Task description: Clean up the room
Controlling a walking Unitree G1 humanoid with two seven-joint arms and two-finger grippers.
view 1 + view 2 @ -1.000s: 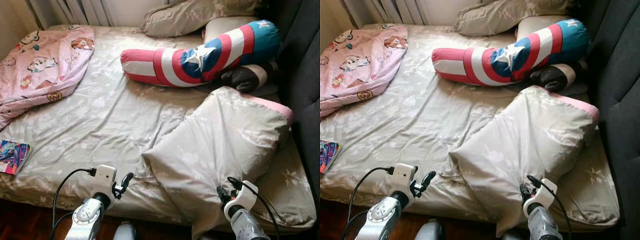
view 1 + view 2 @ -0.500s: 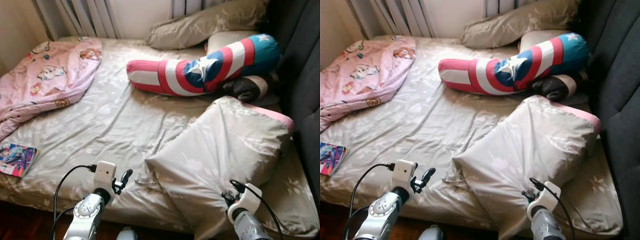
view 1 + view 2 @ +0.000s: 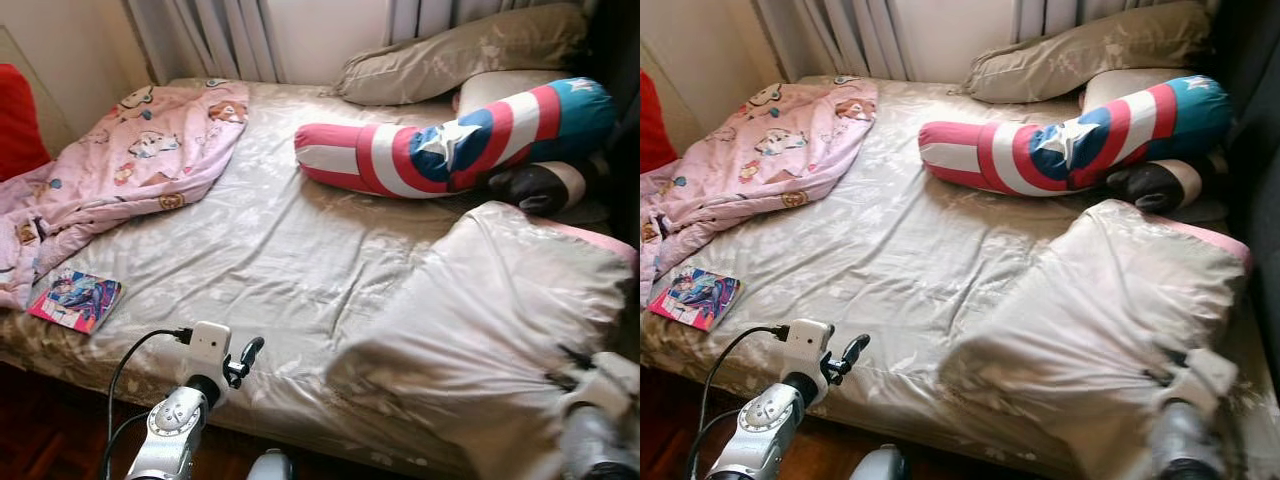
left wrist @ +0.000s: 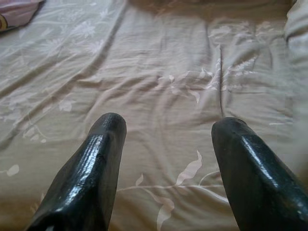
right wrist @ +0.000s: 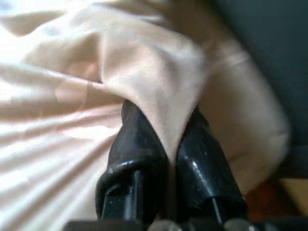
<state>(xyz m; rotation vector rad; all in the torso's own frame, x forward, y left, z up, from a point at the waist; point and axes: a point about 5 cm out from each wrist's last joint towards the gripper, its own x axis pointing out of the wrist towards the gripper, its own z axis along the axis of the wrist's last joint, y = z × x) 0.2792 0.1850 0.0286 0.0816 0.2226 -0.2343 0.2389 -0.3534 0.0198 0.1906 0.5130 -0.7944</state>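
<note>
Beige floral sheets cover a wide bed [image 3: 250, 250] that runs from the near edge back to a wall with pale vertical curtains [image 3: 215, 35]. On its right half lies the large beige floral blanket [image 3: 490, 320], its near corner bunched up and pinched tightly between the two black fingers [image 5: 139, 149] of the right gripper [image 5: 166, 149], which are pressed together on a fold of the cloth; a strip of pink lining shows along the blanket's far edge. In the eye views the right gripper [image 3: 1185, 385] is blurred at the blanket's near corner. Just behind the blanket rests a long bolster with red, white and blue stripes and a white star [image 3: 450, 140], with a dark brown and cream cushion [image 3: 540, 185] tucked beside its right end. Two beige pillows [image 3: 460, 55] sit against the wall beyond it. The left gripper [image 3: 245, 358] hovers over the bed's near edge, its fingers [image 4: 91, 168] spread wide apart with nothing between them, bare sheet beneath. Farther left, a pink cartoon-print blanket [image 3: 130, 160] lies crumpled across the far left corner, and a colourful thin book [image 3: 75, 300] rests flat near its lower edge. Something red [image 3: 15, 120] stands by the left wall.
</note>
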